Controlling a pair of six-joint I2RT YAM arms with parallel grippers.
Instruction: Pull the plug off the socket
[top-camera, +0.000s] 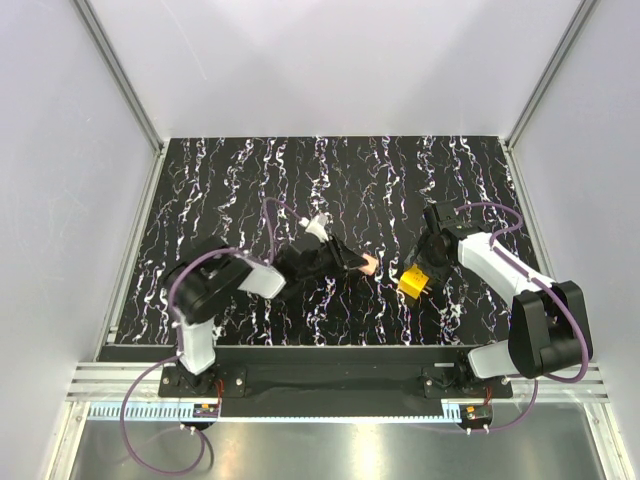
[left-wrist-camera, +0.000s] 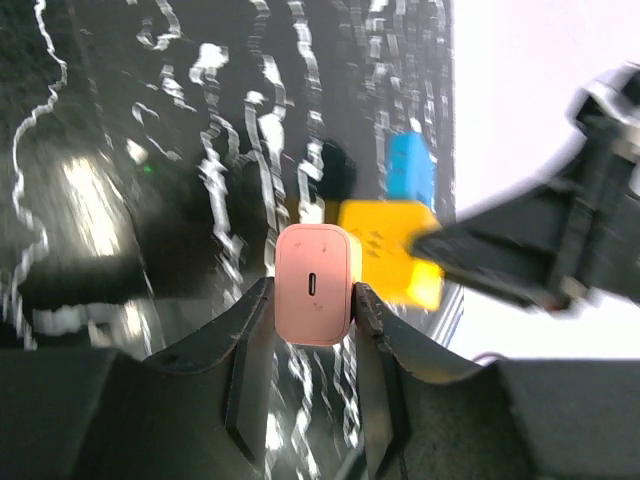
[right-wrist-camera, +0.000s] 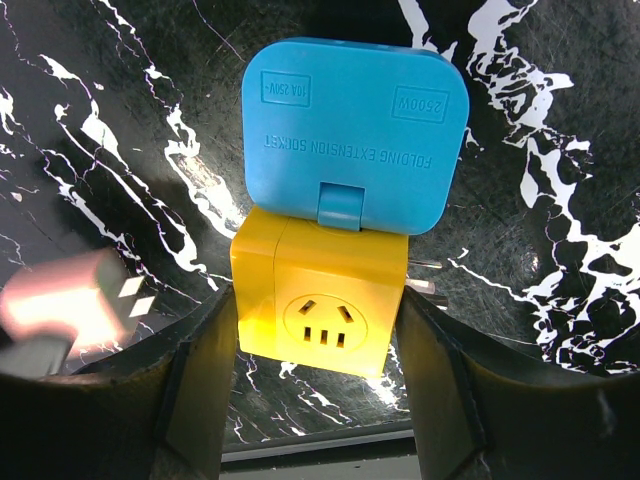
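My left gripper (top-camera: 358, 263) is shut on a pink plug (top-camera: 370, 266). In the left wrist view the plug (left-wrist-camera: 313, 285) sits between both fingertips, its port facing the camera. My right gripper (top-camera: 420, 272) is shut on a yellow socket cube (top-camera: 411, 284) with a blue folding part. In the right wrist view the cube (right-wrist-camera: 320, 300) sits between my fingers, and the blue part (right-wrist-camera: 355, 130) lies beyond it. The pink plug (right-wrist-camera: 60, 312) is blurred at the left, apart from the cube, with its white prongs bare. The cube (left-wrist-camera: 395, 255) also shows in the left wrist view, behind and right of the plug.
The black marbled tabletop (top-camera: 330, 180) lies under both grippers. White walls stand on three sides. Two metal pins (right-wrist-camera: 425, 282) stick out of the cube's right side. A metal rail (top-camera: 330, 375) runs along the near edge.
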